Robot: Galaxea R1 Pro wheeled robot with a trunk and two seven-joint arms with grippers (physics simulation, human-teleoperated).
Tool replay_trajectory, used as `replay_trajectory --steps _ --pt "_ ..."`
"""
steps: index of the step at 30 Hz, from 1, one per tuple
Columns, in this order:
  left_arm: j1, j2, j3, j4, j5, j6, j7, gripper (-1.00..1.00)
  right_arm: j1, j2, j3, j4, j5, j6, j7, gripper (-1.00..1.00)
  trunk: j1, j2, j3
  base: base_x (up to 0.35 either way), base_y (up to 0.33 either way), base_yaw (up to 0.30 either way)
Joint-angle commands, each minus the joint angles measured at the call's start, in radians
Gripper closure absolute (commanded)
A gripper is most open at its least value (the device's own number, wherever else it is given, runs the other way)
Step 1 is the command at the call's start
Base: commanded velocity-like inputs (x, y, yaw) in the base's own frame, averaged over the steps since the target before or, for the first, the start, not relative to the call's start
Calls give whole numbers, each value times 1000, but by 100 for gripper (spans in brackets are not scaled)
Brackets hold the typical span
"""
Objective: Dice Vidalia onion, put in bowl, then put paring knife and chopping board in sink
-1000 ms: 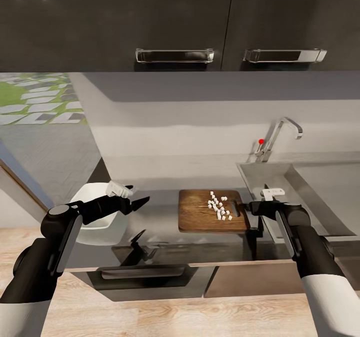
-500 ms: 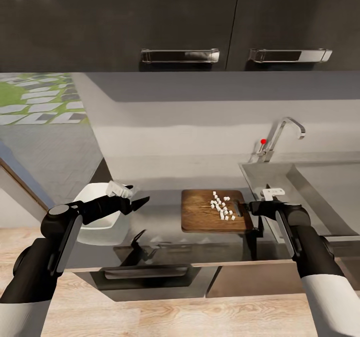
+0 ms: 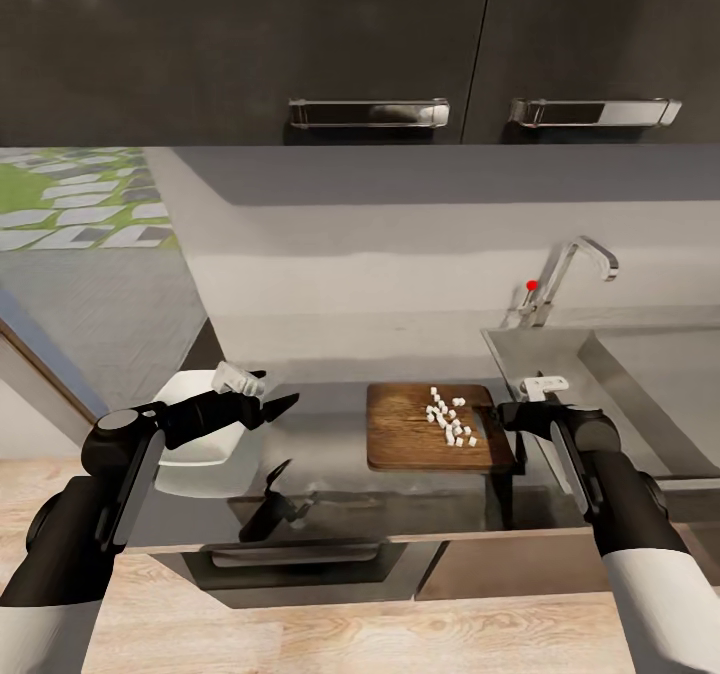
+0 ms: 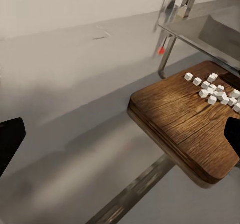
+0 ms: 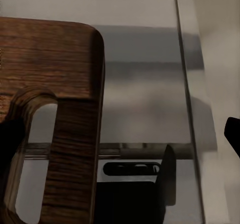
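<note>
Board [image 3: 430, 432] lies flat on the table [image 3: 320, 474], just left of the sink [image 3: 640, 384], with its slot-handle end toward the sink. Your right end effector [image 3: 500, 416] is at that end; in the right wrist view one dark finger [image 5: 11, 139] overlaps the slot rim of the board [image 5: 60, 84], while the other finger shows well apart at the frame edge. You cannot tell from these views whether it is clamped on the board.

Dice [image 3: 450, 419], small white cubes, sit in a loose cluster on the board's sink-side half; the left wrist view shows the same dice [image 4: 215, 92] on the board [image 4: 185, 129].

Your left end effector [image 3: 268, 394] hovers above the table between the bowl [image 3: 195, 434] and the board, fingers spread and holding nothing. The bowl rests on the table at the left, partly behind the left arm.

Tap [image 3: 560, 279] with its red dot stands at the sink's rear edge. A small white object [image 3: 545, 386] seen at the sink's near-left rim is part of your right end effector.
</note>
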State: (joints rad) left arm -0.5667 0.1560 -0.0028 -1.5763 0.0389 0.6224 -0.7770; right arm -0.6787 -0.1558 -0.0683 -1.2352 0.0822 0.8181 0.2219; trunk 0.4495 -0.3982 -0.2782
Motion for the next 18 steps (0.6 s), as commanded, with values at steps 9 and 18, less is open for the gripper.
replay_trajectory --steps 9,18 --pt "-1 0 1 -1 4 7 -1 -100 -1 1 -2 -3 8 4 8 -100 1 -2 -3 1 35 0" --pt "-1 0 1 -1 4 7 -1 -100 -1 1 -1 -3 8 4 8 -100 1 -2 -11 0 3 0"
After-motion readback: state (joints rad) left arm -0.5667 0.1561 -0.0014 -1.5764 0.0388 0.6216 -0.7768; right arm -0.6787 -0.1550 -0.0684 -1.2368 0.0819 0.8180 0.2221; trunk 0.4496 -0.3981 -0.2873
